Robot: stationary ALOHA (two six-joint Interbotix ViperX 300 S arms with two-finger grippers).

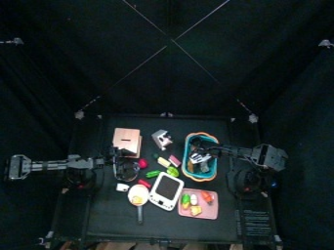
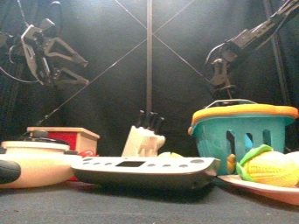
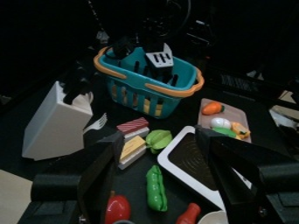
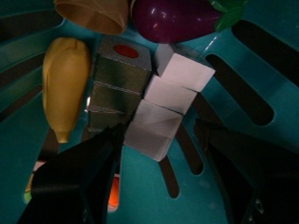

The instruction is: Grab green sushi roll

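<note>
The green sushi roll [image 4: 117, 77] lies inside the teal basket [image 4: 251, 61]. It is a dark green wrapped block with a white end and a red dot, between a yellow banana [image 4: 65, 79] and a white carton [image 4: 170, 101]. My right gripper [image 4: 158, 171] hangs open just over the roll and the carton, touching neither. From above, the right gripper [image 1: 200, 156] sits over the basket [image 1: 202, 136]. My left gripper [image 3: 163, 188] is open and holds nothing. It hovers above the table left of the basket [image 3: 146, 83], and the top view shows the left gripper [image 1: 127, 168] there.
A purple eggplant [image 4: 176, 17] also lies in the basket. A white knife block [image 3: 52, 118], a sandwich wedge [image 3: 132, 150], a green pepper [image 3: 156, 188], a white scale [image 1: 163, 190], a pink tray [image 1: 198, 203] of food and a wooden box [image 1: 127, 139] crowd the table.
</note>
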